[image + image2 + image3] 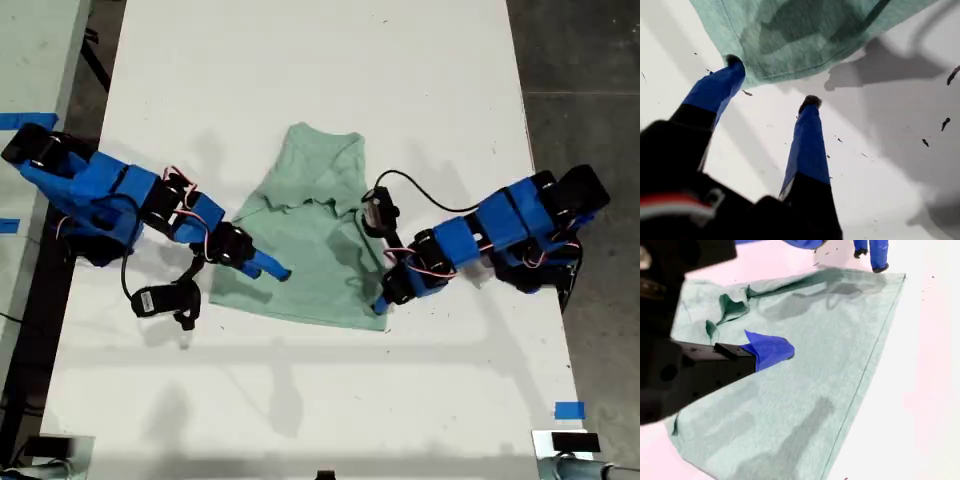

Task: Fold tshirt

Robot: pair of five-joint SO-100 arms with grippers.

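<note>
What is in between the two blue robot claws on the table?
The tshirt lies between them. In the exterior view its green cloth fills the stretch from my second gripper to my first gripper, with bare white table around it.

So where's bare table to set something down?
Bare: white table above the pale mint-green cloth tshirt and the strip below it, in the exterior view. Crowded: both flanks, where my first gripper and my second gripper reach in.

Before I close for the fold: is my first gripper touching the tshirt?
Cannot tell. In the first wrist view my first gripper is open, one fingertip at the tshirt hem, but whether it presses the cloth is unclear.
</note>
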